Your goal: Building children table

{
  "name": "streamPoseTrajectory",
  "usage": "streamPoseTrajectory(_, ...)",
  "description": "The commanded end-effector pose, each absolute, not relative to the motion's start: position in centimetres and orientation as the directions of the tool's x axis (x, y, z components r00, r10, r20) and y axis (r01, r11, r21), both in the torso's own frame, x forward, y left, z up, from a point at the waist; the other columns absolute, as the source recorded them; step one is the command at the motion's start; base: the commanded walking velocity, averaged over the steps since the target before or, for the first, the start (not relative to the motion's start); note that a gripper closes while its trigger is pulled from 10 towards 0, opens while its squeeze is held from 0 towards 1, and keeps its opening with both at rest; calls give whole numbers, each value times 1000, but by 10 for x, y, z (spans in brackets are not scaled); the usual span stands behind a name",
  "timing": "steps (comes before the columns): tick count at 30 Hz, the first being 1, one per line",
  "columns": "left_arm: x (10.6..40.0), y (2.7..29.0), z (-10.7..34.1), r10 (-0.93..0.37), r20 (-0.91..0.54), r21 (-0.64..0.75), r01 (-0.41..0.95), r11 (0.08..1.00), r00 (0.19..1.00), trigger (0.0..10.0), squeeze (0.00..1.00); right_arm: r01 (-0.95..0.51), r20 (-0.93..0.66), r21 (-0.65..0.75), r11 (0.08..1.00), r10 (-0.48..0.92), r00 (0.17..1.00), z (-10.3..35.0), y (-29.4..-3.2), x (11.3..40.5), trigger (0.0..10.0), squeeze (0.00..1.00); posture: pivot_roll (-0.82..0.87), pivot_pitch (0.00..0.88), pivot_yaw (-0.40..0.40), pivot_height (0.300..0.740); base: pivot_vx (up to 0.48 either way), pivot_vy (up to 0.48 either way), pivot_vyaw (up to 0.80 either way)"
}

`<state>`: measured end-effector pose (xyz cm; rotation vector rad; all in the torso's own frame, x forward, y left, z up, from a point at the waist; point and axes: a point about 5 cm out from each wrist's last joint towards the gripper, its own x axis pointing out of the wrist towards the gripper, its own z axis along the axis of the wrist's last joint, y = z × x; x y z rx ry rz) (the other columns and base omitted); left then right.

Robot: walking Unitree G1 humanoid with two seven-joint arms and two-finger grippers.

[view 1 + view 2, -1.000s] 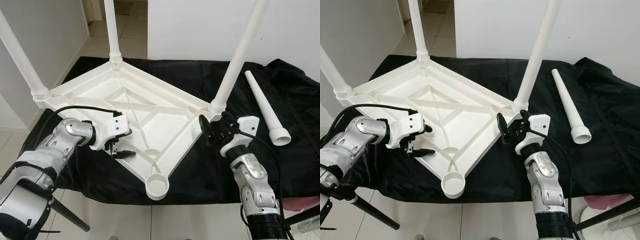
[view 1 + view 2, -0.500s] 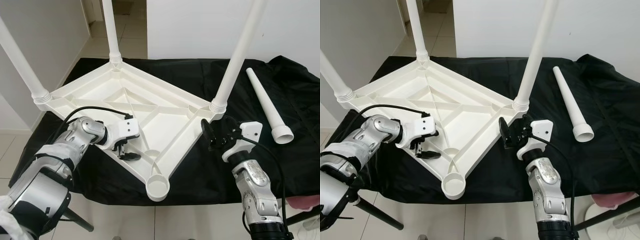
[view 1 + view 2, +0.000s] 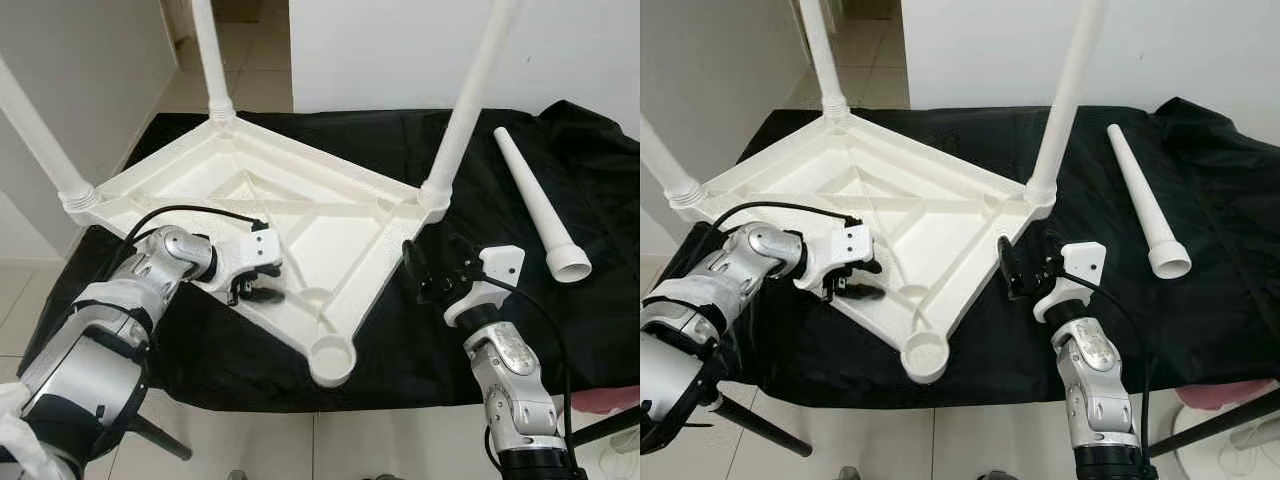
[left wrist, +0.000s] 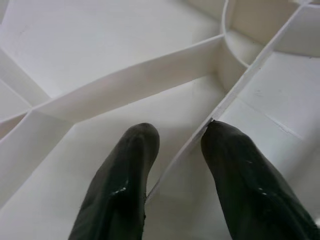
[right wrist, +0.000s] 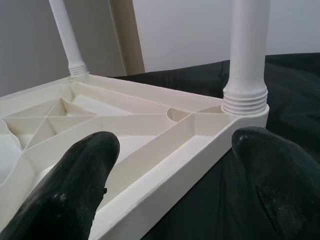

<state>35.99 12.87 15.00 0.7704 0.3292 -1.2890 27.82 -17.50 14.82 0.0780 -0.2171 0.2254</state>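
Note:
The white plastic table top (image 3: 330, 225) lies upside down on a black cloth. Three white legs stand in its corner sockets, one at the right corner (image 3: 470, 100). The near corner socket (image 3: 332, 360) is empty. A loose white leg (image 3: 535, 205) lies on the cloth at the right. My left gripper (image 3: 255, 285) reaches over the near left rim, and its fingers (image 4: 125, 185) straddle an inner rib (image 4: 190, 145) of the top. My right gripper (image 3: 435, 275) hovers open beside the top's near right edge (image 5: 175, 165), just short of the right corner leg.
The black cloth (image 3: 590, 320) covers a stand with tiled floor below its near edge. White walls stand behind and to the left. A pink object (image 3: 610, 400) sits at the lower right. Open cloth lies between the right gripper and the loose leg.
My left gripper moved from the outer rim inward onto a rib. The top's near corner swung slightly right. My right gripper drew back a little from the corner leg.

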Motion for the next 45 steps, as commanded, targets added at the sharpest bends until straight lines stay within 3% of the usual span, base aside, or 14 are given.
streamPoseTrajectory(1,356,123,147,-763,-590,308,947,90,264,0,0,-229,207,63,971,212,955,146,-173,280,10000,0,-24,83,55,740,0,0,0)
streamPoseTrajectory(11,347,108,144,-798,-560,327,944,32,221,0,0,-233,213,62,971,215,953,147,-172,284,10000,0,-18,74,53,740,0,0,0)
streamPoseTrajectory(25,348,115,145,-776,-565,355,932,77,279,0,0,-231,220,64,971,212,952,148,-172,285,10000,0,-22,68,52,740,0,0,0)
streamPoseTrajectory(26,348,115,145,-779,-565,342,936,79,272,10000,0,-231,220,64,971,212,952,148,-172,285,10000,0,-22,68,50,740,0,0,0)
streamPoseTrajectory(27,347,115,145,-781,-565,332,940,80,266,10000,1000,-231,220,63,971,212,952,148,-172,285,10000,0,-22,68,50,740,0,0,0)
streamPoseTrajectory(34,347,114,150,-798,-547,322,944,79,254,10000,1000,-234,219,59,970,216,952,148,-173,285,10000,0,-25,67,42,740,0,0,0)
streamPoseTrajectory(35,347,114,152,-804,-542,325,943,68,245,10000,718,-238,221,57,970,220,950,149,-173,285,10000,0,-26,67,40,740,0,0,0)
streamPoseTrajectory(36,346,114,154,-809,-537,325,944,64,240,10000,0,-240,223,56,969,222,949,150,-173,285,10000,0,-27,66,41,740,0,0,0)
streamPoseTrajectory(45,352,117,146,-745,-587,338,932,129,316,10000,0,-238,227,54,970,221,949,151,-174,285,10000,0,-29,64,39,740,0,0,0)
